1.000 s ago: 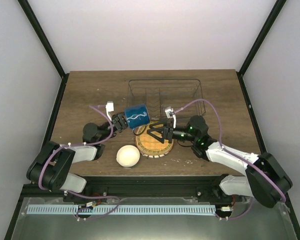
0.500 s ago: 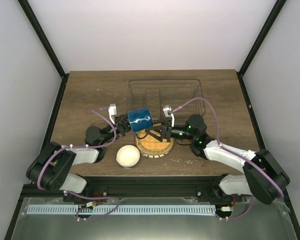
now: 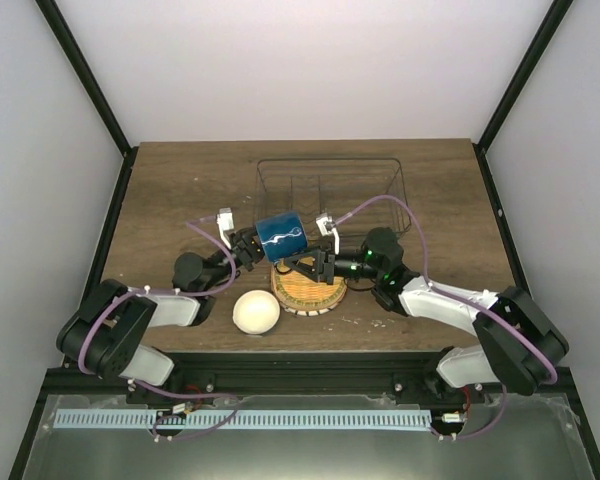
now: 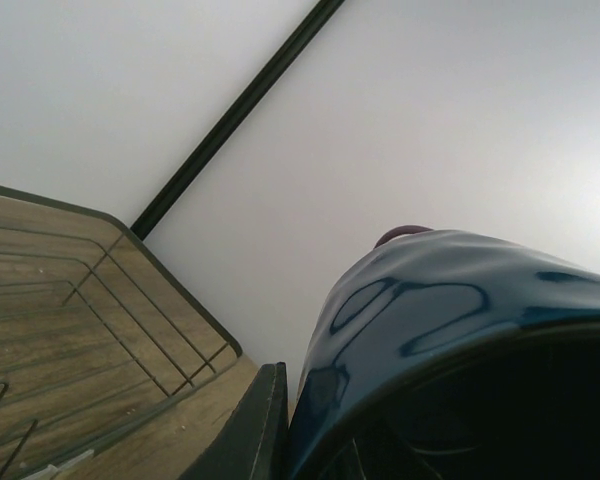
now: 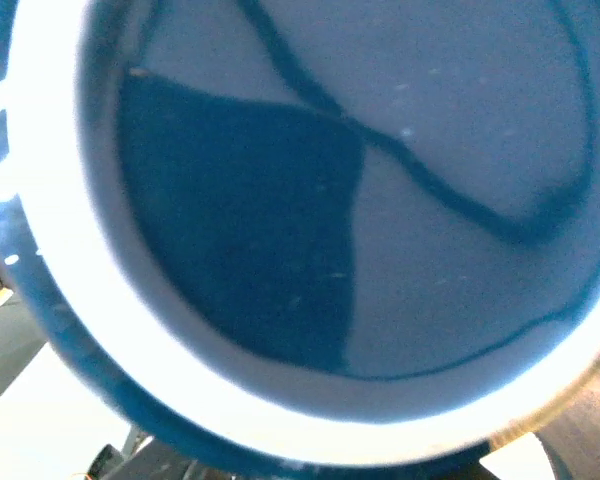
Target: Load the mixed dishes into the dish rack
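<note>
Top camera: fixed high behind the arm bases (image 3: 140, 365), tilted down and forward over the whole table (image 3: 160, 200). Bases at 6 o'clock, rack (image 3: 327, 180) at 12, mug (image 3: 280, 235) near centre.

Left wrist camera: right against the mug, aimed upward past its blue side at the white wall (image 4: 430, 120). Rack corner at 8 o'clock.

Right wrist camera: almost touching the mug's round end, which fills the frame, blurred.

All three share the mug. Top and left wrist share the rack.

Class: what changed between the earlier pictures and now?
The right gripper moved left, up to the dark blue mug, its jaws narrowing. The left gripper kept its hold, shifting the mug slightly right. The bowl, yellow plate and dish rack stayed put.
</note>
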